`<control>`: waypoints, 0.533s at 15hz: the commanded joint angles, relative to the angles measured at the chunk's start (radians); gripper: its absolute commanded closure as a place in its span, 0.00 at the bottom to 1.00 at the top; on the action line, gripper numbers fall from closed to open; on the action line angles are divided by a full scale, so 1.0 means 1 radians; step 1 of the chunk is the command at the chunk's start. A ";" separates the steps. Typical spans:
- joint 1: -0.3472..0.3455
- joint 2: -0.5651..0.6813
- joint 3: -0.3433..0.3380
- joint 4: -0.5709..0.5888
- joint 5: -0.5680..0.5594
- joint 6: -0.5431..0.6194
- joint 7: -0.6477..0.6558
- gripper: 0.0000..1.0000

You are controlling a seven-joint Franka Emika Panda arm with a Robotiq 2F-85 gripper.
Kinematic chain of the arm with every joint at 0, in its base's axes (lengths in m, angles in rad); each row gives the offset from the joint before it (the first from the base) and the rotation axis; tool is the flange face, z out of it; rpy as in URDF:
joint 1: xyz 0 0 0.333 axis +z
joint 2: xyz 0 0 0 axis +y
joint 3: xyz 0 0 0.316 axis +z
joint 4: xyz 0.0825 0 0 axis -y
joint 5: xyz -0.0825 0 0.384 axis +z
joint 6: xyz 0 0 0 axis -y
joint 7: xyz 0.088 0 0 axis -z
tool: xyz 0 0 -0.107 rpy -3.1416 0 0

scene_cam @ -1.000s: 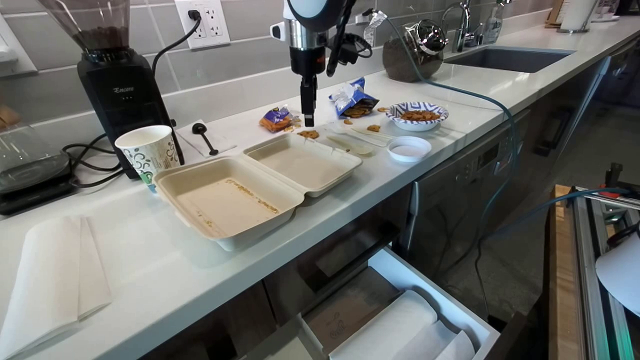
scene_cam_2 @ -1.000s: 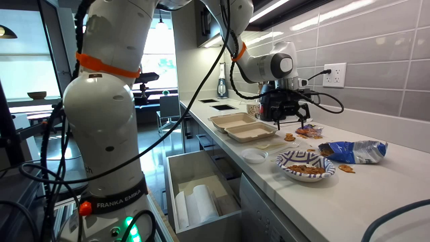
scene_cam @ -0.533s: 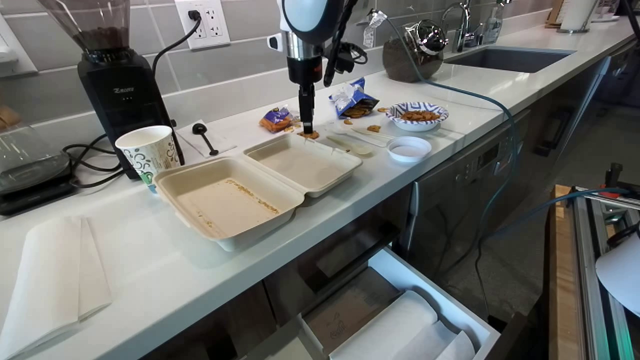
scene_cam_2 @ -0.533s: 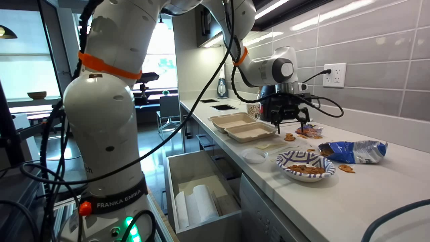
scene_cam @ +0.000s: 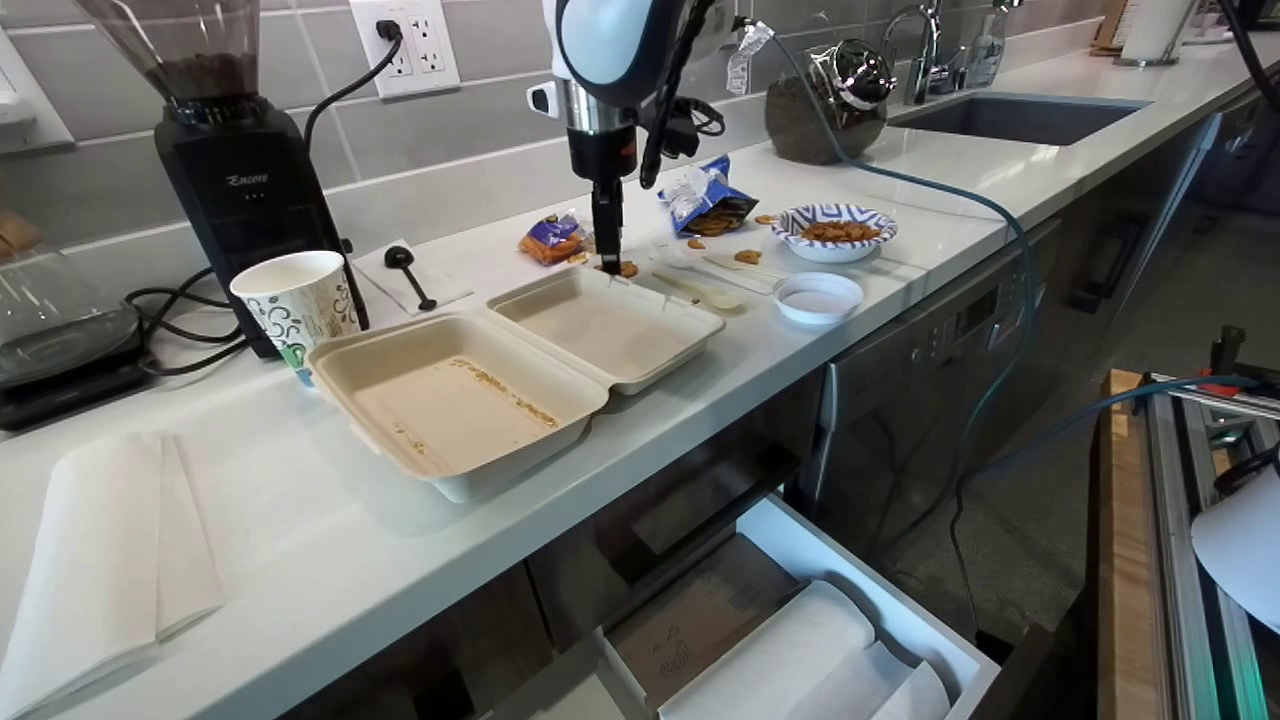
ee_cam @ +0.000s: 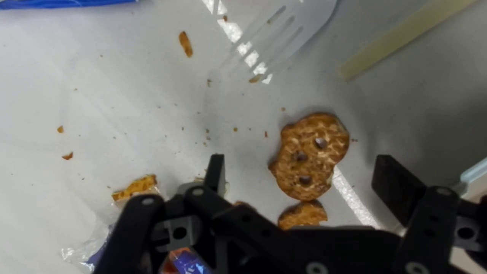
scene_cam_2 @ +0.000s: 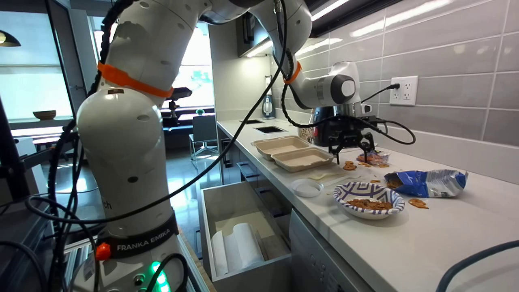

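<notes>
My gripper [ee_cam: 300, 169] stands open above the white counter with nothing held, its fingertips pointing down. Between and beyond its fingers in the wrist view lies a brown pretzel crisp [ee_cam: 312, 156] with several holes. A smaller broken piece [ee_cam: 304, 215] touches its lower end and is partly hidden by the gripper body. In both exterior views the gripper [scene_cam: 610, 265] [scene_cam_2: 352, 160] hangs low, close to the crisp [scene_cam_2: 349, 165] and just behind the takeout box [scene_cam: 610, 330]. A small purple and orange snack bag [scene_cam_2: 375, 157] lies beside it; the gripper covers part of that bag in the wrist view.
Crumbs, a clear fork [ee_cam: 300, 26] and a pale utensil handle [ee_cam: 395, 38] lie near the crisp. A blue snack bag [scene_cam_2: 429, 184], patterned bowl [scene_cam_2: 367, 188] and white dish [scene_cam: 818, 298] stand further along. A cup [scene_cam: 295, 300] and grinder [scene_cam: 245, 190] stand opposite; a drawer [scene_cam_2: 247, 280] is pulled out.
My gripper has come down toward the counter and shifted slightly left in an exterior view, closer to the crisp. Its jaws have stayed apart. The objects on the counter have not moved.
</notes>
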 commanded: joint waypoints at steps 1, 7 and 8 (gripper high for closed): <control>-0.001 0.036 0.006 0.039 -0.012 -0.008 -0.004 0.05; -0.003 0.046 0.002 0.055 -0.014 -0.019 0.003 0.12; -0.003 0.046 0.000 0.056 -0.016 -0.021 0.004 0.12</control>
